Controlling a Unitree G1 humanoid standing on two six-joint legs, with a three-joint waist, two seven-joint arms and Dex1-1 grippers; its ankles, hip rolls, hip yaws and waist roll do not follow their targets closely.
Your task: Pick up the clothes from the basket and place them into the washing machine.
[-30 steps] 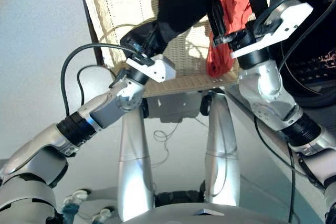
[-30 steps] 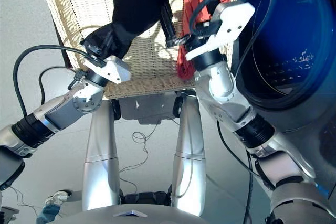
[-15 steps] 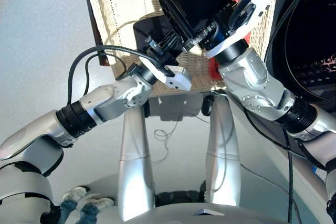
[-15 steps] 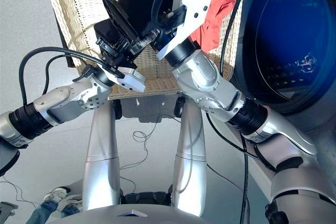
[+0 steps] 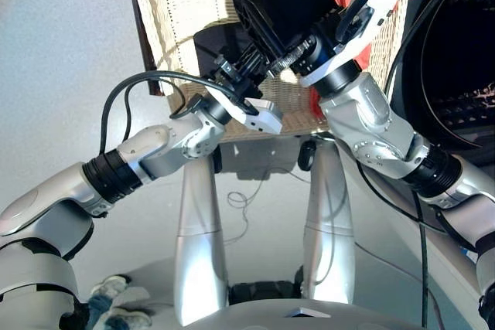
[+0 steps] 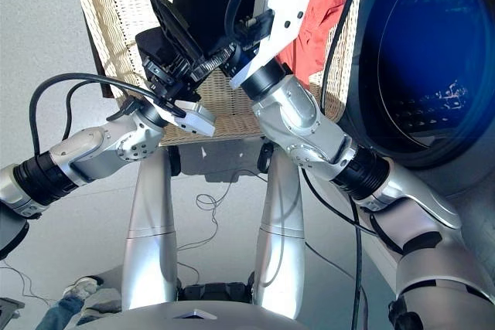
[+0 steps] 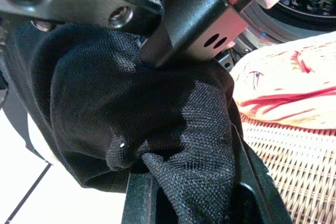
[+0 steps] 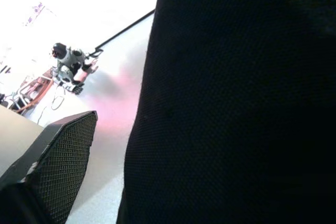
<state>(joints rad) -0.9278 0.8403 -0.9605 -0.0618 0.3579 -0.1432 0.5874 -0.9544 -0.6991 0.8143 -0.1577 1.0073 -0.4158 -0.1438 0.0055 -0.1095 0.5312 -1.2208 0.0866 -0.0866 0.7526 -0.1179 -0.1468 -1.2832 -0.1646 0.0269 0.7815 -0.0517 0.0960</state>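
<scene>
We hold soft black woven garment bunched over cream-white wicker tray basket, both arms converging for 2-handed lift.

Left gripper: clamped on black cloth.

Right gripper: grip hidden by cloth, cannot tell.

Coral-red garment lies in basket beside dark grey front-loading washing machine, door side near for short transfer.

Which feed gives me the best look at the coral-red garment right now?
The right eye view: the coral-red garment lies in the basket with its dark label showing. The left eye view cuts it off behind the right arm; the left wrist view shows one washed-out edge; the right wrist view shows none.
</scene>
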